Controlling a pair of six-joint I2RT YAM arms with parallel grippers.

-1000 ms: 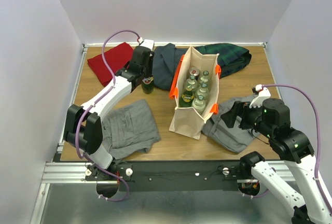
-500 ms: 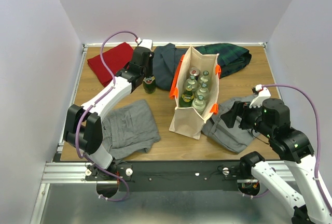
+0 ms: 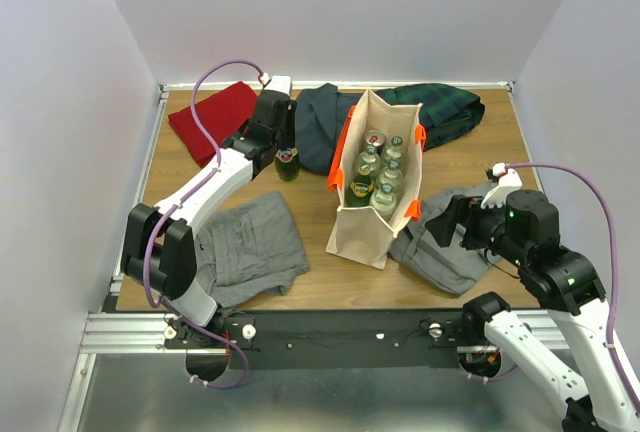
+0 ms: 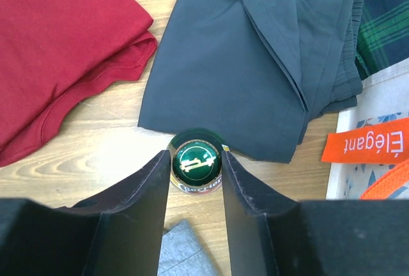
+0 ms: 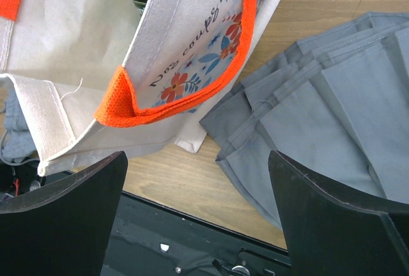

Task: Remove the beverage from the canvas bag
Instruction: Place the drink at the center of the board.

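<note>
2 hands: left hand (image 4: 195,156) flanks bottle (image 4: 197,165) (grip unclear); right hand (image 5: 197,161) wide open.

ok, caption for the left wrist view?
Left gripper flanking a green-capped bottle upright on the table, folded clothes beyond.

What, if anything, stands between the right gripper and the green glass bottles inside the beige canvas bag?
The beige canvas bag itself: its printed side wall and orange handle face the open right gripper, and the green glass bottles sit behind them, likely reachable only from above.
</note>
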